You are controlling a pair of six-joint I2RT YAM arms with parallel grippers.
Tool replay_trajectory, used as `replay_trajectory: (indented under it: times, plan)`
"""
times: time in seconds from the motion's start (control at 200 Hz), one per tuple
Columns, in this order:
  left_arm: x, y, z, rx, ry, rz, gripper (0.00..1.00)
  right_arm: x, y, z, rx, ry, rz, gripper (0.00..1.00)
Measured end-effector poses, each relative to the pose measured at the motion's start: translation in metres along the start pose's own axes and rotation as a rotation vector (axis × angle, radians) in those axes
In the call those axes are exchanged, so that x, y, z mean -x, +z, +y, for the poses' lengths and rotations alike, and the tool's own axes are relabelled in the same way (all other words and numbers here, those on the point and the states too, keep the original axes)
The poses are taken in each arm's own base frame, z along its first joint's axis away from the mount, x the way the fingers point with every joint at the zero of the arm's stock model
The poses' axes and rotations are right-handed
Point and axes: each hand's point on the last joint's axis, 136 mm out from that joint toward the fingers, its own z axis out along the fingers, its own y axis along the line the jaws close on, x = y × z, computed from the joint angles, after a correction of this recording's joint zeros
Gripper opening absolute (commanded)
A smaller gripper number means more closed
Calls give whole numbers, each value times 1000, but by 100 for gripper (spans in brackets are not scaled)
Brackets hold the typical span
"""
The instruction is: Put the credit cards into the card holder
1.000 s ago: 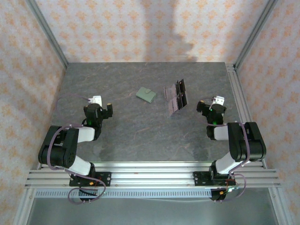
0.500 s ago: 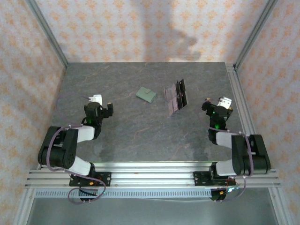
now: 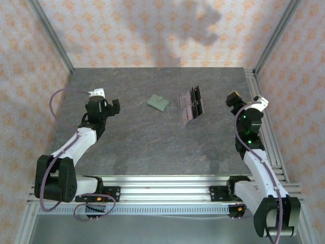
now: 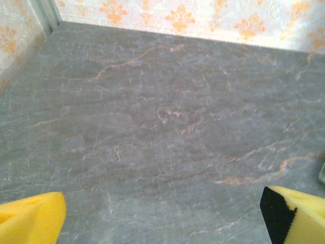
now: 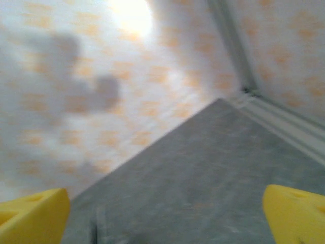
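Observation:
The card holder (image 3: 158, 102), a small sage-green wallet, lies folded at the back middle of the table. Just to its right the credit cards (image 3: 190, 105) stand in neat rows, some mauve-grey and some black. My left gripper (image 3: 106, 99) hovers left of the holder, well apart from it, open. In the left wrist view its yellow pads (image 4: 31, 220) stand wide with bare table between them. My right gripper (image 3: 246, 100) is to the right of the cards, raised and open. The right wrist view is blurred, and its yellow pads (image 5: 33, 215) stand far apart with nothing between.
The grey stone-look table (image 3: 152, 142) is walled by patterned panels. A metal rail (image 3: 260, 109) runs along its right edge close to my right arm. Aluminium rails (image 3: 162, 193) cross the near edge at the arm bases.
Both arms have stretched out from their folded pose. The left gripper went up, the right gripper rose toward the right rail. Cards and holder stayed put.

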Motion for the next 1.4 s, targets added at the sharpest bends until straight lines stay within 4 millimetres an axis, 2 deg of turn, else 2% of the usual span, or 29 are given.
replay_trajectory:
  times: [0.15, 0.24, 0.355, 0.375, 0.395, 0.435, 0.465, 0.47, 0.49, 0.57, 0.641, 0.721, 0.886, 0.986, 1.166, 1.246, 1.401]
  plan:
    - [21, -12, -7, 3, -109, 65, 100, 7, 8, 59, 169, 39, 139, 78]
    - [18, -16, -10, 5, -158, 116, 100, -6, 23, 107, 248, 9, 284, 74]
    - [-3, -17, -13, 20, -214, 211, 100, -52, 41, 159, 311, -76, 486, 72]
    - [-8, -18, -13, 21, -222, 232, 100, -66, 45, 170, 318, -102, 535, 71]
    - [-10, -18, -13, 24, -229, 245, 100, -72, 46, 175, 325, -117, 556, 71]
    - [-17, -18, -13, 31, -251, 278, 100, -102, 50, 188, 327, -167, 646, 70]
    - [-20, -18, -14, 32, -266, 297, 100, -115, 51, 193, 322, -195, 693, 70]
    - [-20, -18, -14, 32, -269, 300, 100, -123, 52, 196, 320, -212, 719, 70]
    - [-22, -18, -15, 32, -276, 310, 100, -127, 54, 199, 318, -222, 733, 69]
    - [-23, -16, -19, 28, -311, 343, 100, -175, 68, 219, 310, -332, 861, 67]
    - [-21, -14, -23, 23, -337, 357, 100, -211, 81, 226, 290, -418, 941, 67]
    - [-22, -13, -28, 11, -365, 374, 100, -250, 88, 221, 245, -519, 1034, 67]
    - [-35, -10, -41, -13, -384, 431, 100, -303, 107, 205, 180, -638, 1130, 67]
    - [-45, -6, -46, -17, -373, 466, 100, -321, 117, 199, 157, -652, 1153, 68]
    - [-59, -2, -52, -22, -362, 516, 100, -339, 139, 208, 167, -630, 1128, 68]
    - [-60, -3, -53, -23, -360, 522, 100, -348, 147, 210, 169, -615, 1119, 69]
    - [-55, -4, -55, -33, -360, 520, 100, -369, 152, 201, 154, -589, 1141, 67]
